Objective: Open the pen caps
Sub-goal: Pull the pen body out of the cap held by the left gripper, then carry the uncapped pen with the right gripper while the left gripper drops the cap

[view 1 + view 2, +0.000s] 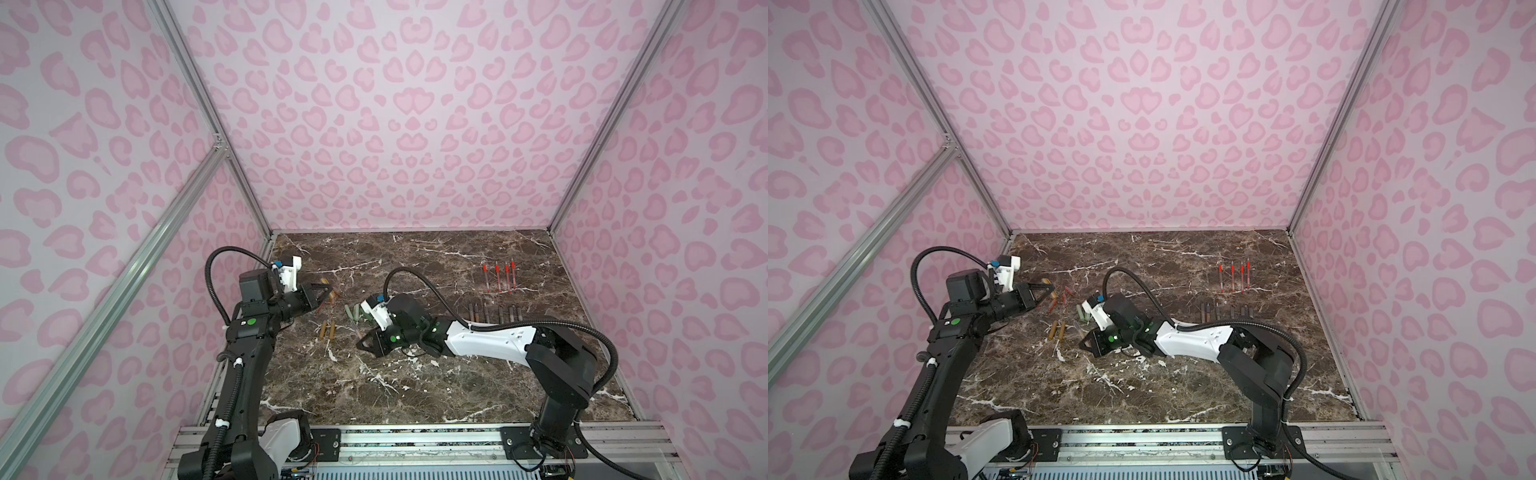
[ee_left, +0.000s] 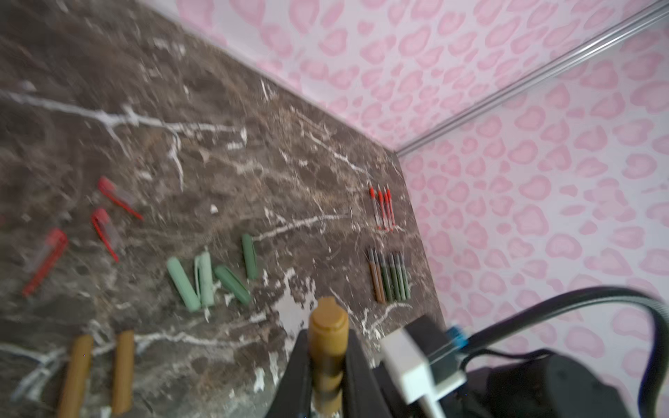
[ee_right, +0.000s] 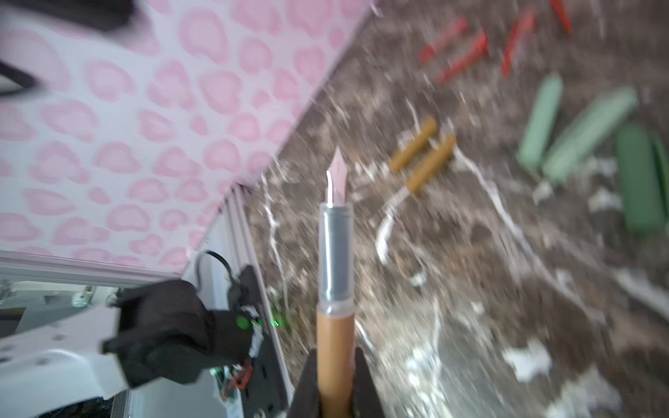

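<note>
Pinches a tan cap (image 2: 328,322) tight in the left gripper (image 2: 327,347), just proud of the fingertips; clamps the uncapped pen (image 3: 335,275), nib out beyond the fingers, in the right gripper (image 3: 335,362). Leaves other caps (image 2: 202,278) loose on the table (image 2: 217,163), below both. Risks a bent nib if lowered tip-first, or scattered caps on release.

Marble tabletop (image 1: 415,386) inside pink-spotted walls (image 1: 395,124)
We see four red-tipped pen bodies (image 1: 498,276) in a row at the back right, darker pen bodies (image 1: 512,312) lined up just nearer.
</note>
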Available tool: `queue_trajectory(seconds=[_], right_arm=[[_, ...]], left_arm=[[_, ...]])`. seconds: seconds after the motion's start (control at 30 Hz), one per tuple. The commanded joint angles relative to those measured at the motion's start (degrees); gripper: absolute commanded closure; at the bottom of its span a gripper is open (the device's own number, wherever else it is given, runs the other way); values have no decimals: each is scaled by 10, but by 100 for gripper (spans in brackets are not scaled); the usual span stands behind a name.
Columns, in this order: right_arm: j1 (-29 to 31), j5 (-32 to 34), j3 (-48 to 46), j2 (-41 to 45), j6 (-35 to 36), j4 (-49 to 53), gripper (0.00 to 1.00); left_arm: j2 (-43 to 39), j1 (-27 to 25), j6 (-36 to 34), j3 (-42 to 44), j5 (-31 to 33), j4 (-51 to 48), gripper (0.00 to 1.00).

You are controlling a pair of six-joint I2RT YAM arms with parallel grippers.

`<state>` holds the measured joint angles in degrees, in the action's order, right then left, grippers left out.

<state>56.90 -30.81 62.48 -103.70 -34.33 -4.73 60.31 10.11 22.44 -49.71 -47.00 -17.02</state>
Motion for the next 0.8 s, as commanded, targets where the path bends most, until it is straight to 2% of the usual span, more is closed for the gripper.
queue_trajectory(seconds=[0.0, 0.13, 0.2, 0.3, 0.37, 0.5, 0.63, 0.77], right_arm=[[-9, 8, -23, 21, -5, 3, 100], [-25, 28, -61, 58, -26, -13, 100], [-32, 48, -76, 81, -25, -5, 100], [-54, 90, -88, 107, -27, 40, 100], [-68, 118, -90, 122, -35, 82, 100], [-86, 184, -90, 156, -17, 155, 100], [-117, 230, -90, 168, -25, 216, 100], [-143, 255, -112, 181, -27, 222, 100]], left_arm=[[2, 5, -17, -4, 36, 21, 96], [16, 11, -57, -21, 76, -30, 96], [23, 11, -90, -23, 119, -58, 96], [35, 11, -156, -10, 212, -84, 97], [52, 10, -210, -8, 254, -112, 97], [92, 10, -273, 5, 333, -135, 97], [130, 10, -296, 13, 360, -135, 97], [175, 8, -305, 14, 365, -129, 97]])
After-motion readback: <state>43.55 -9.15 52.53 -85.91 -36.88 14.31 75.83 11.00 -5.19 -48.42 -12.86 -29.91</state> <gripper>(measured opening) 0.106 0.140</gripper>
